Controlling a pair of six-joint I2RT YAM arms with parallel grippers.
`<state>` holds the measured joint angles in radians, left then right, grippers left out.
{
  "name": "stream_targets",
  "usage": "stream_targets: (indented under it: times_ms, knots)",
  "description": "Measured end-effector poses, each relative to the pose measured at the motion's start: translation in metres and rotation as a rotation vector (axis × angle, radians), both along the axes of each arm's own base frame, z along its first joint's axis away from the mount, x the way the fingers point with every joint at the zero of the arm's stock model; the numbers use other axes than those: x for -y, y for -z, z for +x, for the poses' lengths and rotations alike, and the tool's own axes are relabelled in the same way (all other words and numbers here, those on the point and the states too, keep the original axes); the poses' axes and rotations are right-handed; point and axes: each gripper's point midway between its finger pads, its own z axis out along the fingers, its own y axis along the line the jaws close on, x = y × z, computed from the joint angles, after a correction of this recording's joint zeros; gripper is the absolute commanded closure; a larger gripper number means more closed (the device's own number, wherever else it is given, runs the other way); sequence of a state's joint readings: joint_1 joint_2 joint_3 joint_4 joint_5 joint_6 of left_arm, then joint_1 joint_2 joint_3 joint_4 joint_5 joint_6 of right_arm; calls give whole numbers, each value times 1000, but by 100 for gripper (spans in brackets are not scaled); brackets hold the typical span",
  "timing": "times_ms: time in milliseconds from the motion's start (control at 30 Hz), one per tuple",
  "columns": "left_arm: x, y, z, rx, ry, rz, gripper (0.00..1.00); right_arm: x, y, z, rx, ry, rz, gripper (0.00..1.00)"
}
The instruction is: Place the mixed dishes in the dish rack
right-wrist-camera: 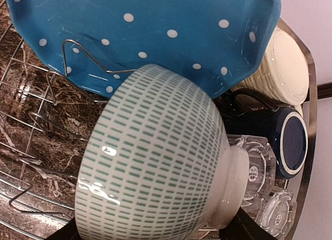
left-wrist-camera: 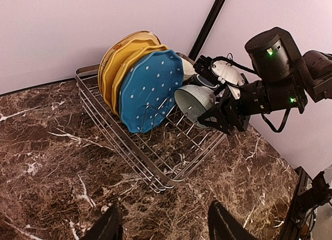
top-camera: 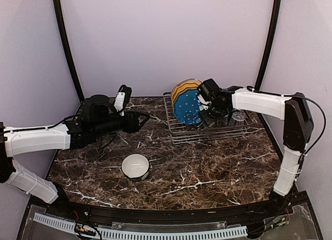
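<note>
- Silver wire dish rack (left-wrist-camera: 119, 141) sits at the far right of the marble table (top-camera: 207, 172), with bare stone along its near rail.
- Mint-green bowl (right-wrist-camera: 155, 157) hangs tilted over the prongs, just beside the blue dotted plate (left-wrist-camera: 150, 89), clamped in the right gripper (top-camera: 206, 97). That arm reaches in from the right.
- Left gripper (left-wrist-camera: 166, 224) hovers over bare marble left of the rack, jaws apart with nothing between them, arm stretched level.
- White bowl (top-camera: 136, 166) stands alone on the near marble.

My top view looks down on the whole worktop (top-camera: 207, 167); my left wrist faces the dish rack (left-wrist-camera: 120, 141) from across it; my right wrist sits close inside that rack.
</note>
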<state>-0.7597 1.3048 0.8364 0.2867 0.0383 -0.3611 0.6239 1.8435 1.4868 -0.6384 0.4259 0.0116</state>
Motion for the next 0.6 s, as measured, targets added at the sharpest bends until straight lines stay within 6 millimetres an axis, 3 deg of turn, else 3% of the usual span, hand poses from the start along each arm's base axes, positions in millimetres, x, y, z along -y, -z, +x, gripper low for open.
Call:
stream_targets:
  times_ms: [300,600]
  knots:
    - [-3,4,1,-1,-12,15,45,0,23,-2,-78,-15,-56,74]
    - [-3,5,2,3,-17,21,45,-3,21,-3,-101,-34,-57,51]
